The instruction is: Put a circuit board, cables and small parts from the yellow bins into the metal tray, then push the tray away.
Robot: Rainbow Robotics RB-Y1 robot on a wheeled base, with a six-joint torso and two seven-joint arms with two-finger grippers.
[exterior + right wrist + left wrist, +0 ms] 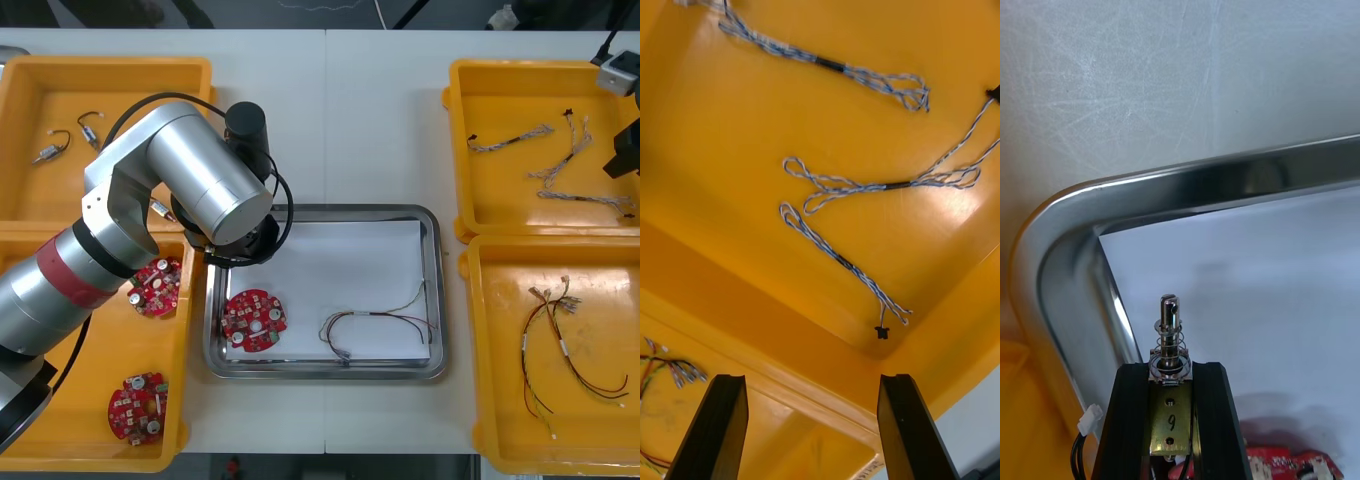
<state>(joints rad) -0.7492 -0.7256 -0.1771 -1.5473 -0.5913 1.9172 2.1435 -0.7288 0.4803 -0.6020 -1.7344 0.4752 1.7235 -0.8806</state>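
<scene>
My left gripper (1169,371) is shut on a small metal part (1169,337), a brass body with a spring and pin sticking out past the fingertips. It hangs just inside the far left corner of the metal tray (1052,247). My left arm (200,180) covers that corner of the tray (432,300). On the tray's white inside lie a red circuit board (254,320) and a red and yellow cable (380,325). My right gripper (812,420) stands open over the far right bin (730,112), above twisted blue and white cables (839,259).
The far left bin (110,70) holds small metal parts (50,150). The near left bin (60,400) holds circuit boards (138,405). More cables (565,350) lie in the near right bin (500,440). My right arm (622,150) shows at the table's right edge.
</scene>
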